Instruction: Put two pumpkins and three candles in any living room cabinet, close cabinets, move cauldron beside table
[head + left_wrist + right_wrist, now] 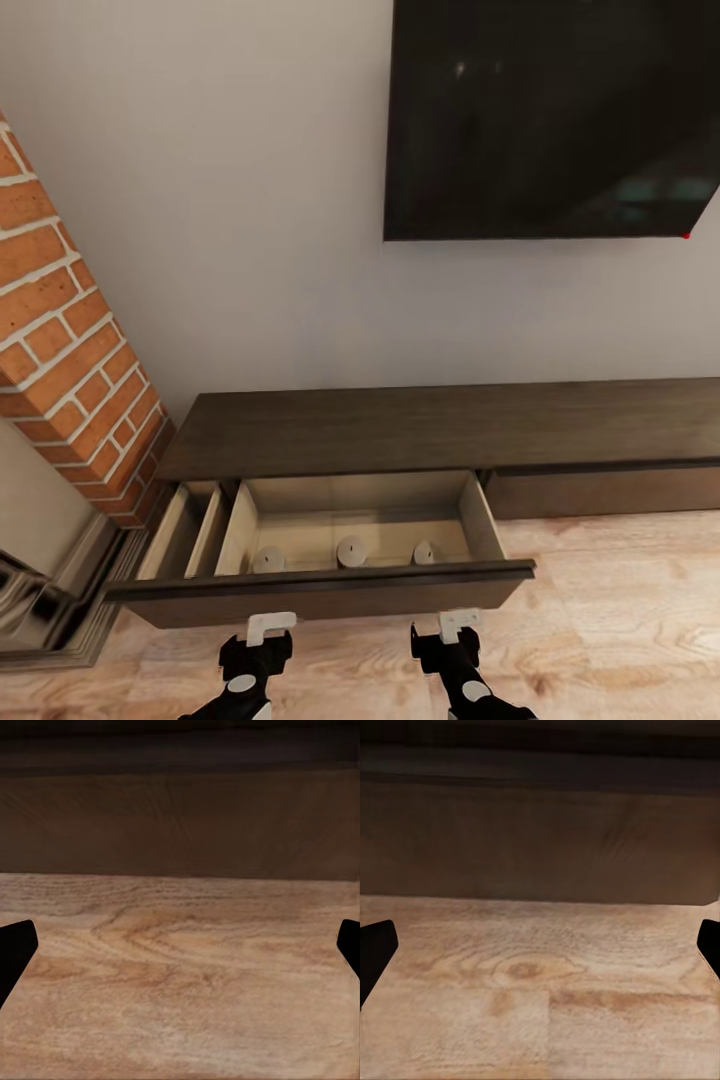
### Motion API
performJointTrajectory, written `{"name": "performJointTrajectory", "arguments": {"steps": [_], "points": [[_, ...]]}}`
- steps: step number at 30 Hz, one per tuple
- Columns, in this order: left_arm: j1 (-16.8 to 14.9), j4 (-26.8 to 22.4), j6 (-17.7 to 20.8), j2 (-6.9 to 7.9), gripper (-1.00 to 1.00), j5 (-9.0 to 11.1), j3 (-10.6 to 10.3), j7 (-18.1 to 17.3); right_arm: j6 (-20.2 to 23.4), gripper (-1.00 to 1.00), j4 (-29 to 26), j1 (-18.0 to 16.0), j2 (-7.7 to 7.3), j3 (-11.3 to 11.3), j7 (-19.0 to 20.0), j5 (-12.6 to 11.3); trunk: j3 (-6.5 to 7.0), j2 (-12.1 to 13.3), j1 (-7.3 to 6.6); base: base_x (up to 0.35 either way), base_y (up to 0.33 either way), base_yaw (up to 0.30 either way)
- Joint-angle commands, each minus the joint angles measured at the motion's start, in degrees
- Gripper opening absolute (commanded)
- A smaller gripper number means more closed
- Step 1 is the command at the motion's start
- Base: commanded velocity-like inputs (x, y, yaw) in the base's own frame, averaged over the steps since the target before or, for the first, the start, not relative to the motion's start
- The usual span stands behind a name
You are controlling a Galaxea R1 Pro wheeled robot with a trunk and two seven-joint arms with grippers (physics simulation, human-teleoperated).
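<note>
Head view puts the cabinet mid-frame, its drawer pulled out with three candles inside. My left gripper and right gripper hang spread, empty. That rigid drawer front should slide shut if I push it squarely.

Three candles in open cabinet

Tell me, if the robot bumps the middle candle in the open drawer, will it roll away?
Probably not. The middle candle looks short and wide and stands on its flat end, so it would more likely slide than tip. If it did move, the walls of the open drawer should stop it.
</note>
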Motion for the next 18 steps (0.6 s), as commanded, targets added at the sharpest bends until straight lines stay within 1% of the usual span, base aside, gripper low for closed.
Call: {"name": "performJointTrajectory", "arguments": {"steps": [1, 3, 4, 5, 7, 12, 18], "points": [[0.0, 0.0, 0.0, 0.00, 1.00, 0.0, 0.0, -0.3, 0.0, 1.00, 0.0, 0.0, 0.00, 0.0, 0.0, 0.0, 0.00, 0.0, 0.00, 0.271, 0.000, 0.000], [0.0, 0.0, -0.1, 0.00, 1.00, 0.1, 0.0, -0.9, 0.0, 1.00, 0.0, -0.1, 0.00, 0.0, 0.0, 0.0, 0.00, 0.0, 0.00, 0.299, 0.000, 0.000], [0.3, -0.2, -0.4, 0.20, 1.00, 0.4, 0.2, -1.2, 0.3, 1.00, -0.1, -0.2, -0.23, 0.0, 0.2, 0.0, 0.00, 0.0, 0.00, 0.000, 0.000, 0.000], [0.7, -0.3, -0.7, -0.07, 1.00, 0.5, 0.2, -1.5, 0.4, 1.00, 0.1, -0.4, -0.18, 0.0, 0.0, -0.1, 0.00, 0.0, 0.00, 0.000, 0.000, 0.000], [0.8, -0.3, -1.4, -0.12, 1.00, 0.5, 0.2, -2.2, 0.4, 1.00, 0.1, -0.4, -0.17, 0.0, -0.1, -0.1, 0.00, 0.0, 0.00, 0.000, 0.000, 0.000], [1.8, -0.3, -1.6, -0.40, 1.00, 0.5, 0.2, -1.5, 0.6, 1.00, 0.3, -0.6, -0.13, 0.0, -0.2, -0.1, 0.00, 0.0, 0.00, 0.000, 0.000, 0.000], [1.9, -0.3, -1.8, -0.44, 1.00, 0.5, 0.2, -1.5, 0.6, 1.00, 0.3, -0.6, -0.21, 0.0, -0.2, -0.1, -1.08, -2.4, 1.32, 0.000, 0.000, 0.000]]}}
